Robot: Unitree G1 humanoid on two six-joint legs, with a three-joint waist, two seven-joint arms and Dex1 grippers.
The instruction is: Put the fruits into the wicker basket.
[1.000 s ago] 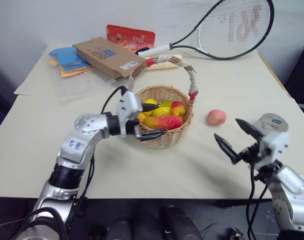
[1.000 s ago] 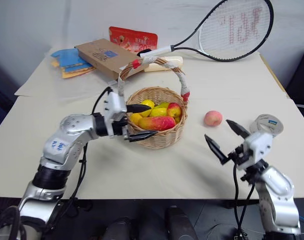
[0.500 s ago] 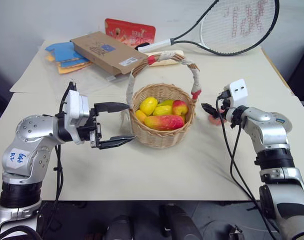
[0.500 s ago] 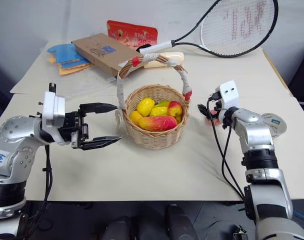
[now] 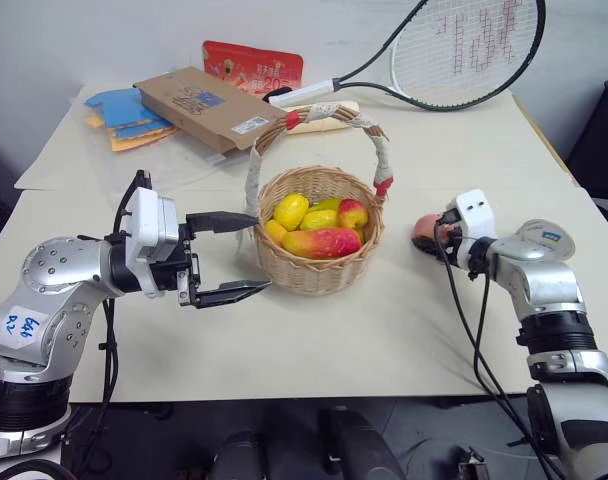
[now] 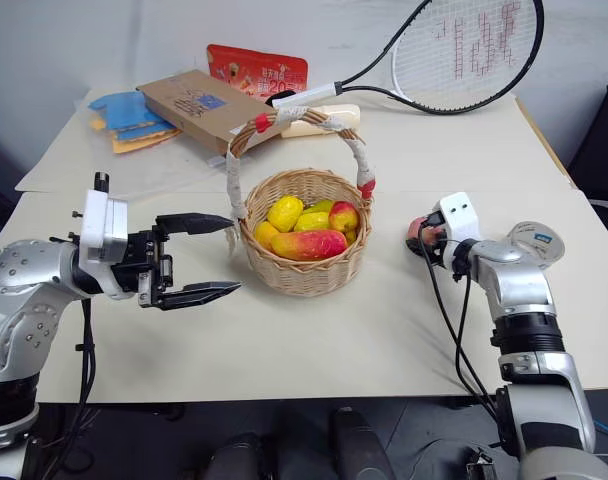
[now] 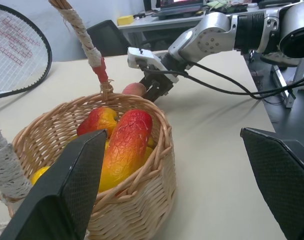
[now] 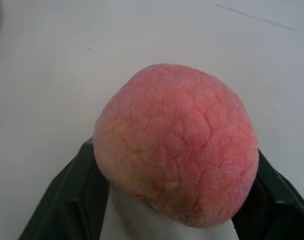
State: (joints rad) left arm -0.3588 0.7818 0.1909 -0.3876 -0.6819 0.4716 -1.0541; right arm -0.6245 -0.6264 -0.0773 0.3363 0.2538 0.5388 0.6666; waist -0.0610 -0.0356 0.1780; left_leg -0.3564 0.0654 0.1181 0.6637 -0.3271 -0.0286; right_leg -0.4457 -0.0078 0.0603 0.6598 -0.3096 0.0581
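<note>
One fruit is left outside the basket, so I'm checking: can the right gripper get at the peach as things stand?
Probably yes. The right gripper is already at the peach, one finger on each side of it, and nothing lies between them on the table.

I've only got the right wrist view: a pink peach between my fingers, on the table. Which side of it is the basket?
Observer: The wicker basket stands to the left of the peach, apart from it.
Operator: What's in it?
Observer: A mango, an apple and yellow lemons.
Operator: Is the other arm in my way?
Observer: No. The left gripper hangs open beside the basket's left wall.
</note>
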